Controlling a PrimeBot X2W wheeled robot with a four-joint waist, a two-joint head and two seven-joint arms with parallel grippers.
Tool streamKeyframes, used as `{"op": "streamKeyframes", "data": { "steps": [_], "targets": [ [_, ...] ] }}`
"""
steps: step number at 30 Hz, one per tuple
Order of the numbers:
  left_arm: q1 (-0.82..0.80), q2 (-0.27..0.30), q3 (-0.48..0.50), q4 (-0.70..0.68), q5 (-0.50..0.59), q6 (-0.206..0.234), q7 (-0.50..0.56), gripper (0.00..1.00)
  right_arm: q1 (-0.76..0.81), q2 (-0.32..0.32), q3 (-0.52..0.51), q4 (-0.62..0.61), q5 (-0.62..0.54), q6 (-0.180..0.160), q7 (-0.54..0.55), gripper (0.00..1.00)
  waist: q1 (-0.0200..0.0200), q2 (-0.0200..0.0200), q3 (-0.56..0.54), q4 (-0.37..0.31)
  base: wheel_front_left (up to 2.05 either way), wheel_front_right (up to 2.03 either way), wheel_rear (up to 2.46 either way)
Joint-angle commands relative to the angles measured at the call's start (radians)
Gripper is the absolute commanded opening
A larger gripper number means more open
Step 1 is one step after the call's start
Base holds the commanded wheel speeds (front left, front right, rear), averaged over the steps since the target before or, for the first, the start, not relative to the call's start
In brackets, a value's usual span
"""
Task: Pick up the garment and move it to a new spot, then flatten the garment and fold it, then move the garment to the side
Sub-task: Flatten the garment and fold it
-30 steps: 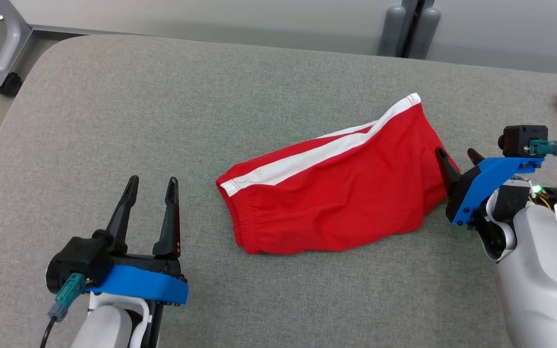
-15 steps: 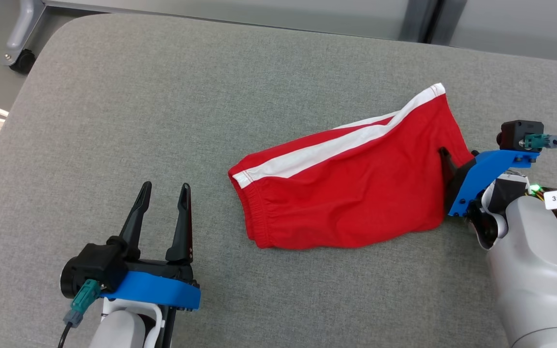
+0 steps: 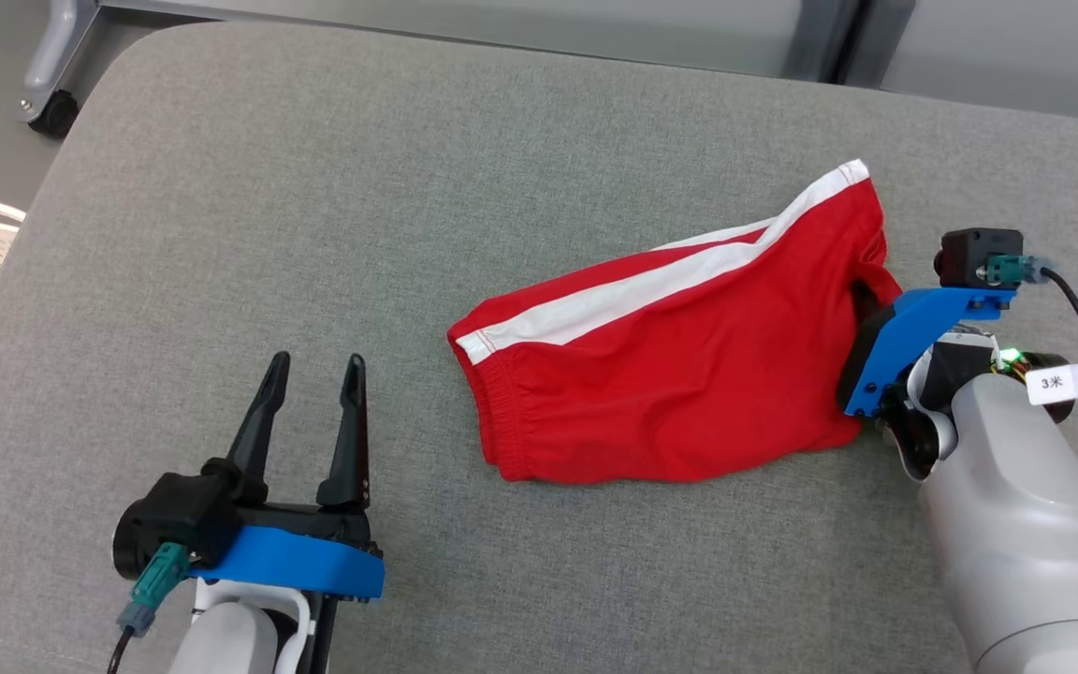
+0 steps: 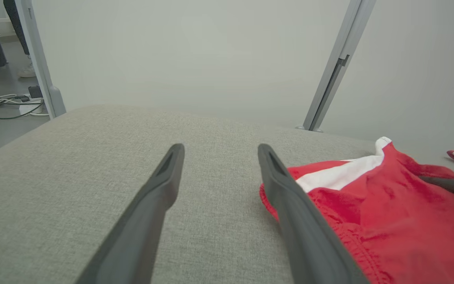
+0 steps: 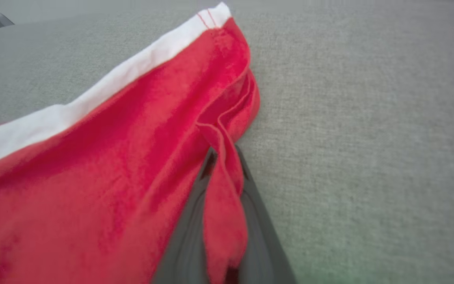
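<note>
The red fabric shorts with a white side stripe are laid rumpled on the right half of the grey cloth-covered table. A fold of the leg hem at their right end is pinched between the closed dark fingers of the right gripper, a hold apparently taken at an edge so that the garment can be lifted and carried to a new spot. The left gripper is held empty with its fingers spread, well apart from the waistband, seemingly readied to take that end when flattening is begun.
</note>
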Motion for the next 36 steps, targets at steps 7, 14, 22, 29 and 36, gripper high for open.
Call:
{"op": "streamKeyframes", "data": {
  "steps": [7, 14, 22, 29, 36],
  "targets": [
    [0.045, 0.007, 0.032, -0.021, 0.014, -0.004, -0.004, 1.00, 0.096, -0.010, -0.019, -0.075, 0.089, 0.000, -0.097, 0.00, -0.0001, -0.0002, -0.064, -0.056, 0.00, 0.00, 0.00],
    [0.071, 0.015, 0.033, -0.033, 0.024, -0.004, -0.004, 1.00, 0.217, -0.034, -0.121, -0.205, 0.056, 0.000, -0.134, 0.00, -0.0001, -0.0002, -0.096, -0.092, 0.00, 0.00, 0.00],
    [0.084, 0.021, 0.023, -0.037, 0.021, -0.004, -0.004, 1.00, 0.329, -0.017, -0.251, -0.448, -0.068, 0.000, -0.068, 0.00, -0.0001, -0.0002, -0.106, -0.095, 0.00, 0.00, 0.00],
    [0.103, 0.023, 0.021, -0.036, 0.018, -0.004, -0.004, 1.00, 0.423, 0.006, -0.166, -0.662, -0.082, 0.001, 0.023, 0.00, -0.0001, -0.0002, -0.125, -0.085, 0.00, 0.00, 0.00],
    [0.095, 0.029, 0.002, -0.031, 0.019, -0.004, -0.004, 1.00, 0.457, 0.005, 0.125, -0.719, 0.042, 0.000, 0.110, 0.00, -0.0001, -0.0002, -0.136, -0.085, 0.00, 0.00, 0.00]
  ]
}}
